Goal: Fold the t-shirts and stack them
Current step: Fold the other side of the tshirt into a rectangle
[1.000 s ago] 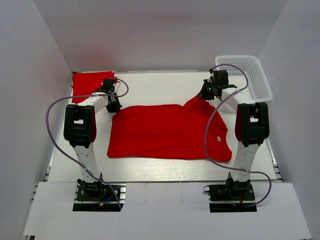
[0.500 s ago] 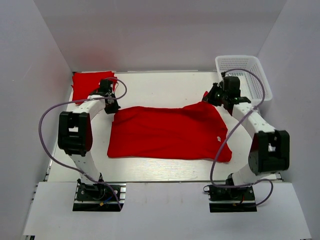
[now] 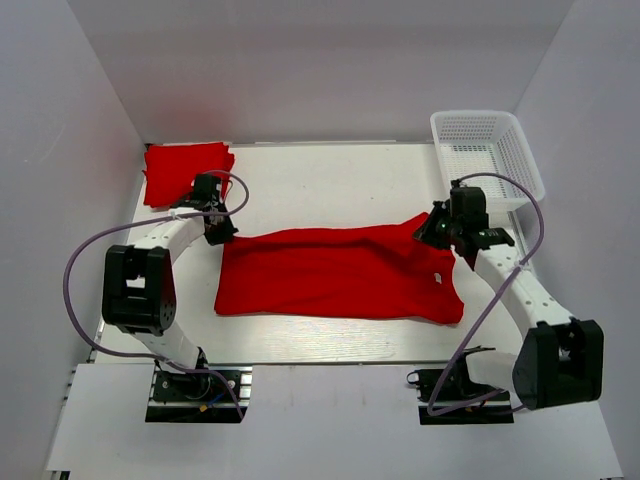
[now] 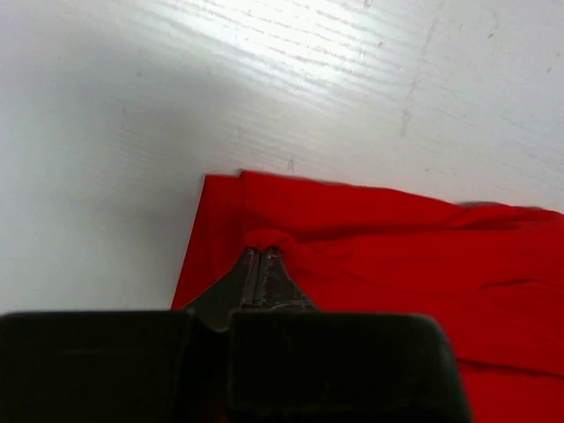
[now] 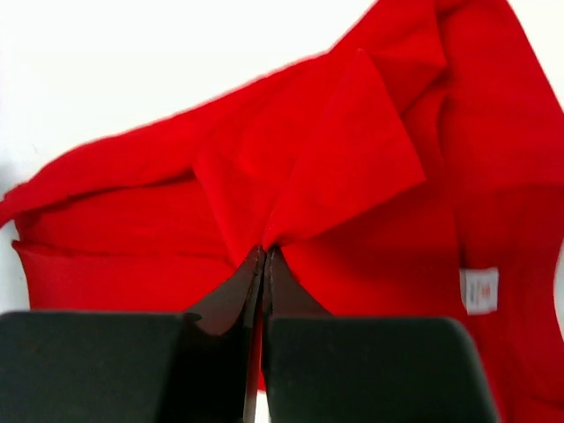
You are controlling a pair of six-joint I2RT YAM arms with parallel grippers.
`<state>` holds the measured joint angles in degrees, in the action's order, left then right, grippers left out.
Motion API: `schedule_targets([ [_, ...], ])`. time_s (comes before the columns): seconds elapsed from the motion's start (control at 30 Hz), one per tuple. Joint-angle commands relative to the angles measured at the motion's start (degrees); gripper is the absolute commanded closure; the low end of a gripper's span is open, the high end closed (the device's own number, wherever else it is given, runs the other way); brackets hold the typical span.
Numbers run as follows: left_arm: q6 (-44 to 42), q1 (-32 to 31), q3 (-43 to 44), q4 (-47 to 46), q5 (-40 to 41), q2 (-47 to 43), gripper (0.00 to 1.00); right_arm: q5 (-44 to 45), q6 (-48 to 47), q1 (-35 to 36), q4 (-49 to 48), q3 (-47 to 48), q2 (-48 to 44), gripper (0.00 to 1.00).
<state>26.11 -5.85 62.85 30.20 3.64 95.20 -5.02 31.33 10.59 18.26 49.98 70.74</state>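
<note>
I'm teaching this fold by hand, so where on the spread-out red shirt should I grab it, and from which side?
Grip the spread t-shirt at its two far corners, coming from above. It lies flat and wide, so pinching both ends should lift that edge evenly. The left end effector and right end effector are shut on bunched cloth there.

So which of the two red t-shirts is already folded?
The folded t-shirt in the far left corner, a compact square. The spread t-shirt lies mid-table, pinched by the left gripper and right gripper.
</note>
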Motion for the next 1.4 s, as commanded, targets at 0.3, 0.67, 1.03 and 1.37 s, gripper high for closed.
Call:
schedule_targets([
  [0.3,3.77,-0.31,-2.38,1.97,2.69,-6.08,1.0,2.99,1.63,1.45,12.84,-1.72,-8.68,1.0],
  [0.67,5.62,-0.39,-4.93,4.6,2.07,-6.26,1.0,-1.3,4.69,2.59,15.4,-7.07,-9.74,1.0],
  [1.03,8.78,0.22,-1.69,14.97,4.53,-5.81,0.0,-8.86,-2.31,3.21,21.9,-8.41,-7.2,0.51],
  [1.37,5.19,-0.83,7.29,11.31,0.17,-6.17,0.0,-7.55,-8.22,3.12,14.62,2.13,-0.96,0.1],
])
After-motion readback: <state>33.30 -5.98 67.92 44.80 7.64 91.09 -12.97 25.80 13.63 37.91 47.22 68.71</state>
